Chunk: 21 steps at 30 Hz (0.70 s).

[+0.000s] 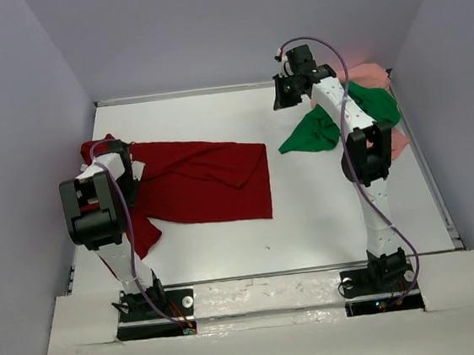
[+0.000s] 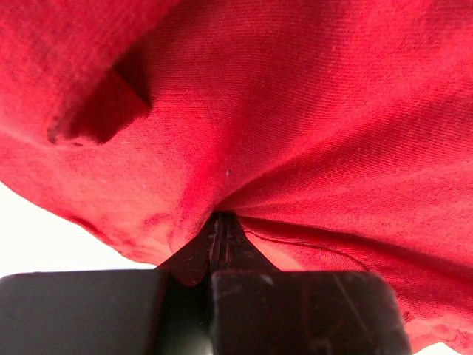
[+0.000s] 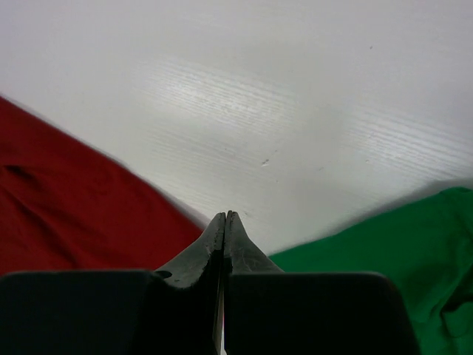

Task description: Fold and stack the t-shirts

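Note:
The dark red t-shirt (image 1: 203, 181) lies spread across the left half of the table, partly folded, with a sleeve bunched at the far left. My left gripper (image 2: 220, 218) is shut on a pinch of this red cloth (image 2: 295, 111), which fills the left wrist view; from above it is mostly hidden under the left arm (image 1: 96, 205). The green t-shirt (image 1: 317, 131) lies crumpled at the back right, on the pale pink t-shirt (image 1: 370, 74). My right gripper (image 1: 286, 94) hangs shut and empty above bare table, with red cloth (image 3: 66, 200) to its left and green cloth (image 3: 399, 251) to its right.
The white table (image 1: 342, 209) is walled in by grey panels on the left, back and right. A raised white ledge (image 1: 267, 297) runs along the near edge where both arm bases are bolted.

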Available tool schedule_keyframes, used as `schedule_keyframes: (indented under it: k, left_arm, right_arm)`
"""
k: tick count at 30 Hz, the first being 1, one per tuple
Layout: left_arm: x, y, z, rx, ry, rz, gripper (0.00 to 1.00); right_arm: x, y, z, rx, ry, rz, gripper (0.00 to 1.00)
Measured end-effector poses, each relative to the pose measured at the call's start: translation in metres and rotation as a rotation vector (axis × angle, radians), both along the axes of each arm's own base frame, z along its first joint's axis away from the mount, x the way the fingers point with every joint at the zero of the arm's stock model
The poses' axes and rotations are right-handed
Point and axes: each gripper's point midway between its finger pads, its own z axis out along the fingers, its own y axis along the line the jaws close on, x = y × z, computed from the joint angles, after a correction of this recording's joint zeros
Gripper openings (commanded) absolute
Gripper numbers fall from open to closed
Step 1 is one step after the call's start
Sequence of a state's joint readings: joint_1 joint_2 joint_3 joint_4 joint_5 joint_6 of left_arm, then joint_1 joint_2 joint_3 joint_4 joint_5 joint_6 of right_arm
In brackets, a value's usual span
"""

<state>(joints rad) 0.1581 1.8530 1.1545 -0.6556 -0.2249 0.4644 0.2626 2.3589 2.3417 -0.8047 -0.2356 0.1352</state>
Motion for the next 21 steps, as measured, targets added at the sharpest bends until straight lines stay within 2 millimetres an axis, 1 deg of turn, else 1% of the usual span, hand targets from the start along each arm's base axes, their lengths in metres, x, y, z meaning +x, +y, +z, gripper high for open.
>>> schedule_keyframes:
  k: [2,3,4,5,6,7,8,9,10,11,12,14,15,16,17,18,19,21]
  left_arm:
    - [0.001,0.0,0.001,-0.012,0.001,-0.005,0.2]
    - [0.003,-0.001,0.002,-0.03,0.0,-0.01,0.32]
    - [0.005,-0.004,0.002,-0.051,-0.007,-0.013,0.4]
    - [0.011,-0.008,0.004,-0.091,-0.025,-0.016,0.5]
    - [0.021,-0.014,0.007,-0.138,-0.059,-0.021,0.55]
    - [0.027,-0.019,0.009,-0.168,-0.082,-0.023,0.59]
    - [0.039,-0.028,0.014,-0.219,-0.122,-0.038,0.62]
    - [0.049,-0.037,0.02,-0.264,-0.161,-0.051,0.69]
    - [0.059,-0.046,0.027,-0.311,-0.201,-0.064,0.71]
    - [0.065,-0.052,0.033,-0.343,-0.232,-0.076,0.78]
    - [0.075,-0.065,0.046,-0.401,-0.295,-0.094,0.8]
    - [0.084,-0.077,0.065,-0.453,-0.37,-0.114,0.86]
    - [0.089,-0.085,0.079,-0.484,-0.423,-0.128,0.91]
    - [0.096,-0.093,0.095,-0.512,-0.481,-0.145,0.91]
    - [0.1,-0.099,0.104,-0.531,-0.516,-0.156,0.91]
    - [0.104,-0.105,0.117,-0.553,-0.563,-0.17,0.91]
    - [0.109,-0.111,0.13,-0.573,-0.608,-0.182,0.91]
    - [0.119,-0.121,0.15,-0.607,-0.681,-0.202,0.92]
  right_arm:
    - [-0.005,0.003,-0.012,0.01,0.03,0.016,0.0]
    - [-0.01,0.004,-0.02,0.018,0.053,0.027,0.0]
    - [-0.014,0.006,-0.026,0.025,0.071,0.037,0.0]
    - [-0.02,0.009,-0.034,0.037,0.099,0.052,0.0]
    - [-0.023,0.01,-0.038,0.045,0.116,0.06,0.0]
    - [-0.028,0.014,-0.042,0.063,0.135,0.078,0.03]
    - [-0.032,0.018,-0.044,0.083,0.148,0.096,0.08]
    - [-0.035,0.021,-0.046,0.103,0.16,0.114,0.12]
    - [-0.039,0.026,-0.048,0.127,0.169,0.134,0.24]
    - [-0.041,0.03,-0.049,0.15,0.176,0.153,0.3]
    - [-0.043,0.035,-0.05,0.175,0.179,0.177,0.36]
    - [-0.047,0.04,-0.053,0.206,0.186,0.204,0.36]
    - [-0.049,0.043,-0.055,0.227,0.188,0.222,0.36]
    - [-0.051,0.046,-0.057,0.241,0.191,0.232,0.36]
    - [-0.055,0.049,-0.059,0.262,0.204,0.247,0.36]
    - [-0.058,0.051,-0.06,0.276,0.214,0.256,0.37]
    - [-0.059,0.052,-0.061,0.287,0.219,0.263,0.37]
    - [-0.062,0.057,-0.057,0.321,0.222,0.285,0.37]
